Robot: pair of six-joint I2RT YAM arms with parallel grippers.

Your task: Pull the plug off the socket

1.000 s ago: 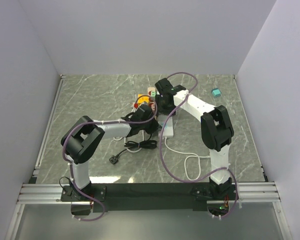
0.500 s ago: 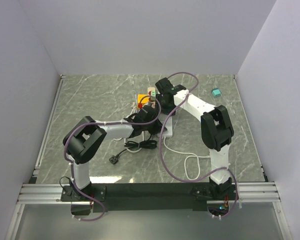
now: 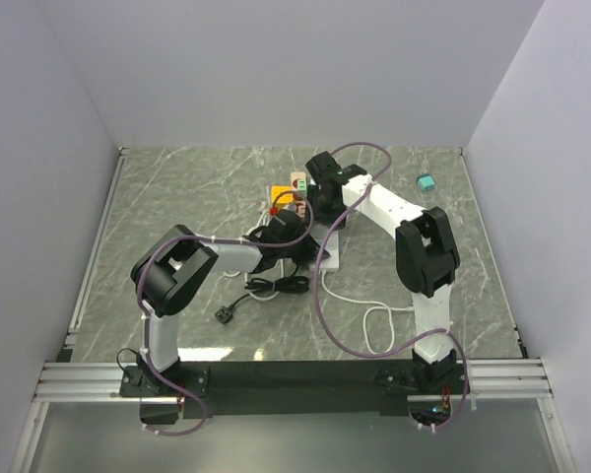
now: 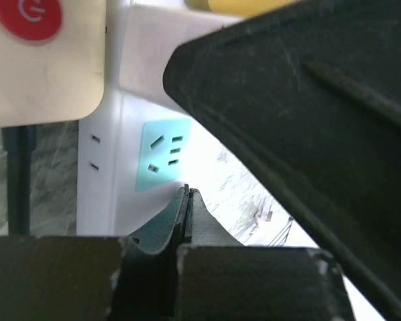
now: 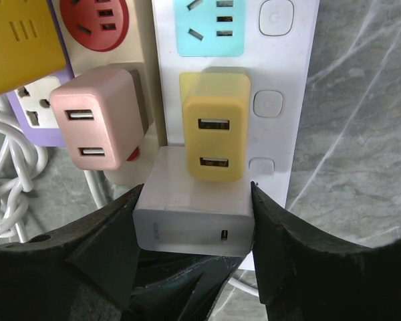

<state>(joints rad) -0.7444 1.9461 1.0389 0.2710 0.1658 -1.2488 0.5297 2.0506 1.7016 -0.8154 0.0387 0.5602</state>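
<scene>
A grey marbled table (image 3: pixel 177 197) fills the overhead view, enclosed by plain pale walls. Two white-and-black robot arms reach from its near edge towards the middle. The left arm (image 3: pixel 227 256) bends in from the left, and the right arm (image 3: pixel 404 212) curves over from the right, so their wrists end close together.

Between them lies a white power strip (image 5: pixel 281 67), with a second strip in cream and purple just beside it. A coiled black cable (image 3: pixel 276 286) lies nearer the arm bases, and a white cable (image 3: pixel 374 320) loops to its right. A small teal object (image 3: pixel 426 181) sits well apart, near the far right corner.

Seen from the right wrist, the white plug (image 5: pixel 194 227) – a blocky charger – stands on the white strip at the end nearest that camera. The right gripper (image 5: pixel 196 194) is part-way closed around it, one dark finger pressed against each side. Whether its pins are fully seated cannot be told. Touching it on the same strip is a yellow adapter (image 5: pixel 214 134), and beyond that a teal socket face (image 5: pixel 210 27). A pink adapter (image 5: pixel 97 127) sits on the neighbouring strip.

The left gripper (image 4: pixel 188 200) hangs low over the white strip near a teal socket – its jaws pressed fully together, holding nothing.
</scene>
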